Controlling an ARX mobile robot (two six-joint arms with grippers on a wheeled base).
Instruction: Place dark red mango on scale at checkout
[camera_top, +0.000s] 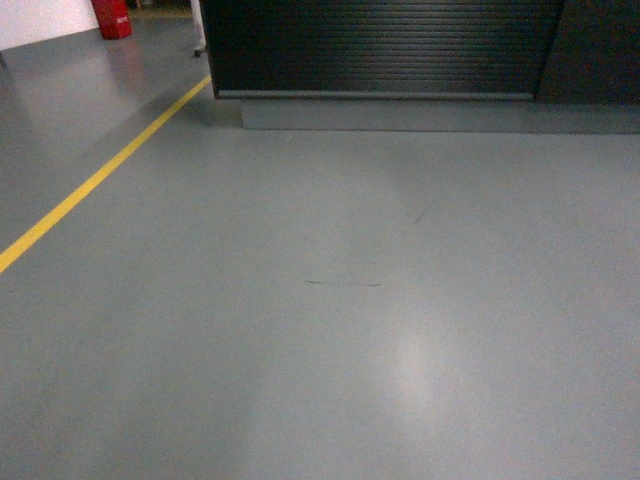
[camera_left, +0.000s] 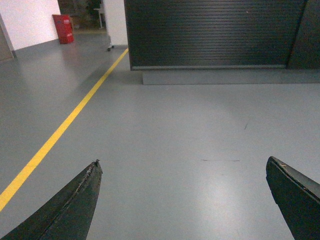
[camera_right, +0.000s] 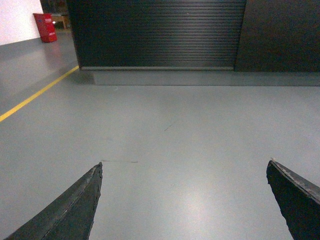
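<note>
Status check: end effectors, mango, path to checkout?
Left end effector open, empty. Right end effector open, empty. Mango and scale not in view. Checkout ahead, bare grey floor between.

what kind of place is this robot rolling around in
Probably a shop or warehouse-style hall near a checkout: a black counter with a ribbed front, a smooth grey painted floor and a yellow lane line along it.
</note>
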